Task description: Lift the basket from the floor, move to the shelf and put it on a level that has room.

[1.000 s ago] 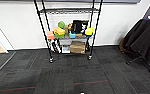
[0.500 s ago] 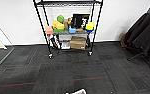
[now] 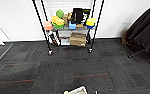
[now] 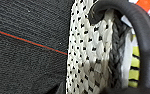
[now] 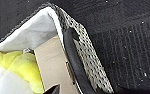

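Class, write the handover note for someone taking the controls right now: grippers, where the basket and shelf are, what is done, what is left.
Grippers: both wrist cameras sit tight against the basket; the right gripper is open; the left's finger state cannot be told.
Basket: at the near edge of the head view, directly in front of the robot, yellow soft item inside.
Shelf: ahead against the white wall, across the floor; its visible tiers are crowded.
Done: robot faces the shelf with the basket close.
Left: reach the shelf, find a level with room, set the basket down.
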Available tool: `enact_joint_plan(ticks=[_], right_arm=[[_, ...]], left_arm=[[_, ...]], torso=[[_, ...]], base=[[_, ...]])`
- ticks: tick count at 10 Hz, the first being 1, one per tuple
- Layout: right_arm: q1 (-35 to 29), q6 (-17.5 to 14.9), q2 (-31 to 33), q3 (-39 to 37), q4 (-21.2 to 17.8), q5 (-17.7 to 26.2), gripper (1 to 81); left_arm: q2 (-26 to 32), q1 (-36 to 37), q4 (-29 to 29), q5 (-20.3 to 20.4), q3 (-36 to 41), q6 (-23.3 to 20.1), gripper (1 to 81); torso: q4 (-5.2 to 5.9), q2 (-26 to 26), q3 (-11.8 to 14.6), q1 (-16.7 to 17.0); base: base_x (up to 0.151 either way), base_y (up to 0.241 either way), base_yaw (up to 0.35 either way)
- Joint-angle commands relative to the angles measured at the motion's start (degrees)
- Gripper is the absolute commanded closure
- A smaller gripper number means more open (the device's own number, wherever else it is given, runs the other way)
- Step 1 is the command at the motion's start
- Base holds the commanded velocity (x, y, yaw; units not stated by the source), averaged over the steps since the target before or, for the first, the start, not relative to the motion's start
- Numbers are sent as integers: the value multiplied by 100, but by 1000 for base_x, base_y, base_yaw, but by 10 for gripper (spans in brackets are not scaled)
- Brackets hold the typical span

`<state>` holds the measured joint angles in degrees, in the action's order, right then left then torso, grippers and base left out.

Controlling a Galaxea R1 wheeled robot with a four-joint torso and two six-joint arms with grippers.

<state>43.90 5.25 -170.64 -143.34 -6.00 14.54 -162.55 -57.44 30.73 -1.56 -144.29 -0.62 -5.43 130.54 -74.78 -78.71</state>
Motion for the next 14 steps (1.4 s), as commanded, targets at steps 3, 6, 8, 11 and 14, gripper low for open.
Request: enact_joint_plan(ticks=[3,6,8,11,14], right_arm=[[-632,168,-78,44,-156,66,10],[-596,186,-86,44,-174,-12,10],[-596,186,-95,44,-174,-13,10],[-588,187,-130,44,-174,-110,10],[-605,178,-192,44,-130,-259,10]], left_arm=[[108,703,12,-494,120,-17,10],[126,835,20,-494,444,-8,10],[337,958,64,-477,937,-8,10],[644,985,56,-406,1394,-8,10],[697,1019,64,-406,1394,-8,10]], torso=[[0,0,-4,0],[0,0,-4,0],[0,0,-6,-2],[0,0,-9,-2],[0,0,-9,-2]], base=[[0,0,0],[0,0,0],[0,0,0],[0,0,0],[0,0,0]])
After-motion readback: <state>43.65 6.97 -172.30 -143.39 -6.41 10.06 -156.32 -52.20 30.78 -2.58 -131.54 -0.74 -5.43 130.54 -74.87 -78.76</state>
